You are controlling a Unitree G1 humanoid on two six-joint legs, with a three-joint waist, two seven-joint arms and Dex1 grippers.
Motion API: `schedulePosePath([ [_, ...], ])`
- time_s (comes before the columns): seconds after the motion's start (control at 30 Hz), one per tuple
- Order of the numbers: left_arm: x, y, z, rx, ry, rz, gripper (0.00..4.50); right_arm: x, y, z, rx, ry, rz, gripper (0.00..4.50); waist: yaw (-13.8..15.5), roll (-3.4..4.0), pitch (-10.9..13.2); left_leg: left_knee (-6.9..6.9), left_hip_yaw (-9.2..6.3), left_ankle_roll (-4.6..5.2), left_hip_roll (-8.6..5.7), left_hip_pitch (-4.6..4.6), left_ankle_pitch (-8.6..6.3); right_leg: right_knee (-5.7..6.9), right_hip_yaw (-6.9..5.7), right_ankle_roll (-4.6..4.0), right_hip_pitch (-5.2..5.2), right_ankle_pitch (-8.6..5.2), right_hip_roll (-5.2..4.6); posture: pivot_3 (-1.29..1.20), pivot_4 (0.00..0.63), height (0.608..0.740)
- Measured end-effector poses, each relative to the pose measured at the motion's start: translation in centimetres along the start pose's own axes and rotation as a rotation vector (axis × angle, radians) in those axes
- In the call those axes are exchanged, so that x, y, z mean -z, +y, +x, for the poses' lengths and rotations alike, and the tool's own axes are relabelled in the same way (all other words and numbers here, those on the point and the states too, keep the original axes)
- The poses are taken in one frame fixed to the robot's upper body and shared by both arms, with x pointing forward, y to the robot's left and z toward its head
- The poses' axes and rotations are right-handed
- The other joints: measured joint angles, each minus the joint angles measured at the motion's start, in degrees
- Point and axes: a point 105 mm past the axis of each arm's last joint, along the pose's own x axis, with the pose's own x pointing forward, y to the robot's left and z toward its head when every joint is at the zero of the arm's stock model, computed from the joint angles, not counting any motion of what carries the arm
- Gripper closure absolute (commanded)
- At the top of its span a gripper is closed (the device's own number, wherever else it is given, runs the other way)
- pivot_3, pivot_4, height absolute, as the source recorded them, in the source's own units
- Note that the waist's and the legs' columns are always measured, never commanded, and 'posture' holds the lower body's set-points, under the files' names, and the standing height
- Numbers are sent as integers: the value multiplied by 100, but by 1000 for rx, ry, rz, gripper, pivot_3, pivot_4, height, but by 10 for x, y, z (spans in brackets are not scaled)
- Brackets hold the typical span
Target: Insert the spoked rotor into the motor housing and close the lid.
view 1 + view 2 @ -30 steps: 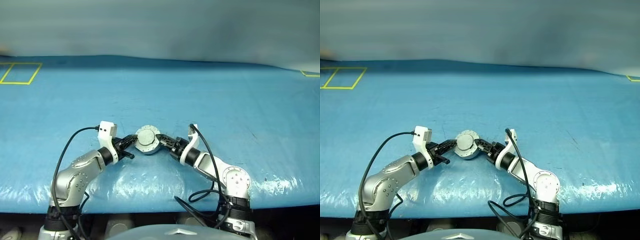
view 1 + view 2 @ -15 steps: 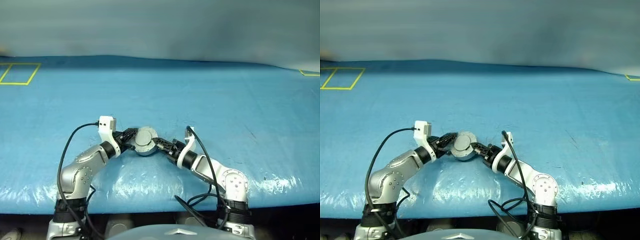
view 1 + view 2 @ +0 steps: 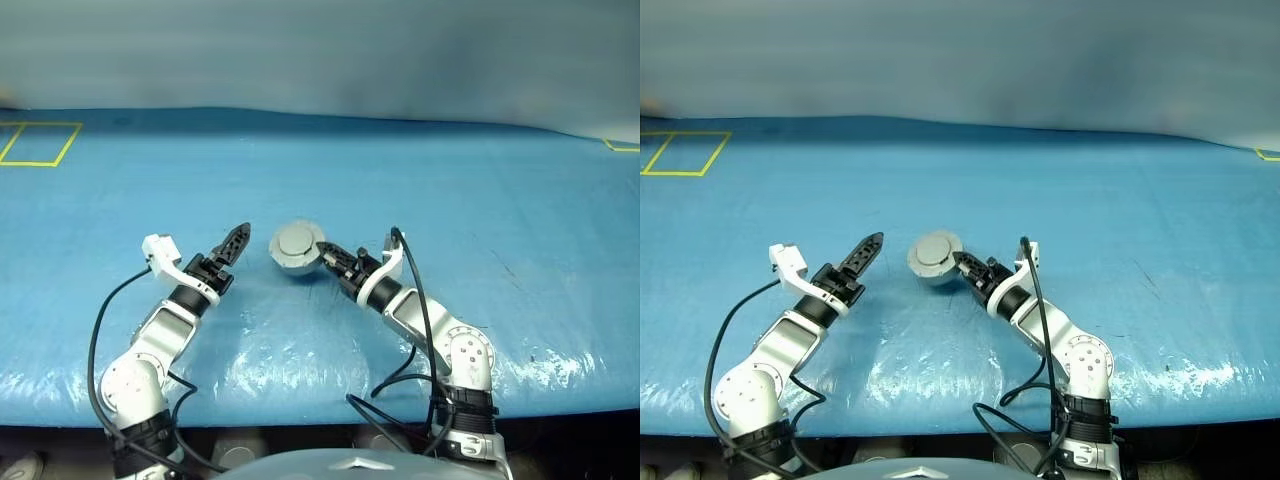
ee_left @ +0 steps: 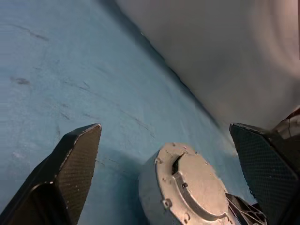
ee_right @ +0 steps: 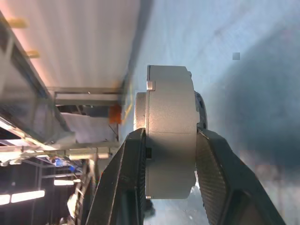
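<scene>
While the right gripper [image 3: 326, 255] clamps it by its two flat faces, the closed housing [image 3: 296, 246] hangs above the blue table [image 3: 450, 190], near the front middle. Its plain grey lid [image 4: 194, 185] is seated on top, so the rotor is hidden from sight, presumably inside. Gripping across the faces seems meant to press lid and body together. From the housing, the right gripper comes in from about four o'clock, its arm trailing back toward five. At about nine o'clock, just beside the housing but not touching, the left gripper [image 3: 230, 250] has its fingers [image 4: 77, 164] spread wide, grasping nothing. A yellow square [image 3: 40, 143] lies far off at ten o'clock
</scene>
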Motion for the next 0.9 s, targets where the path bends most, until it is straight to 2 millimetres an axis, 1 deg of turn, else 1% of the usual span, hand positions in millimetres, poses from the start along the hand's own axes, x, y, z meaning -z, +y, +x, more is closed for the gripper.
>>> schedulePosePath([
  [0.07,4,-3,-4,20,-15,-99,0,-6,11,4,-41,-27,9,3327,11,-3,2,-1,-5,0,-2,-2,0,5,-1,-8,-1,5,1,0,150,740],
  [0.13,3,-6,-6,39,-31,-148,0,-8,19,7,-68,-33,14,3327,11,-1,3,-1,-6,0,-2,-3,1,8,-2,-18,-3,9,2,0,150,740],
  [0.23,9,-13,-7,80,-27,-220,0,-10,27,10,-92,-44,19,3327,16,0,3,0,-6,0,-4,-7,1,6,0,-29,-3,16,0,0,150,740],
  [0.33,13,-26,-3,151,-26,-295,0,-4,36,15,-122,-17,23,3327,17,0,3,1,-6,0,-4,-4,1,8,-1,-30,-3,17,1,0,150,740],
  [0.4,16,-30,-2,172,-20,-322,0,1,39,17,-130,4,22,3327,13,0,3,1,-6,0,-4,-4,1,8,0,-30,-3,17,1,0,150,740],
  [0.6,24,-41,4,228,-19,-376,0,12,45,21,-141,57,30,3327,15,0,3,0,-6,0,-4,-5,1,8,-1,-31,-3,17,1,0,150,740],
  [0.7,25,-45,6,253,-30,-389,0,20,46,22,-136,92,28,3327,12,1,3,1,-6,0,-4,-4,2,8,-1,-31,-3,17,1,0,150,740],
  [0.8,23,-42,7,257,-56,-407,0,28,45,20,-132,126,33,3327,15,1,3,1,-6,0,-4,-5,2,8,-1,-31,-3,17,1,0,150,740],
  [0.9,22,-38,8,245,-71,-428,0,37,38,18,-104,157,41,3327,16,1,3,2,-6,0,-4,-5,2,8,-1,-31,-3,17,1,0,150,740],
])
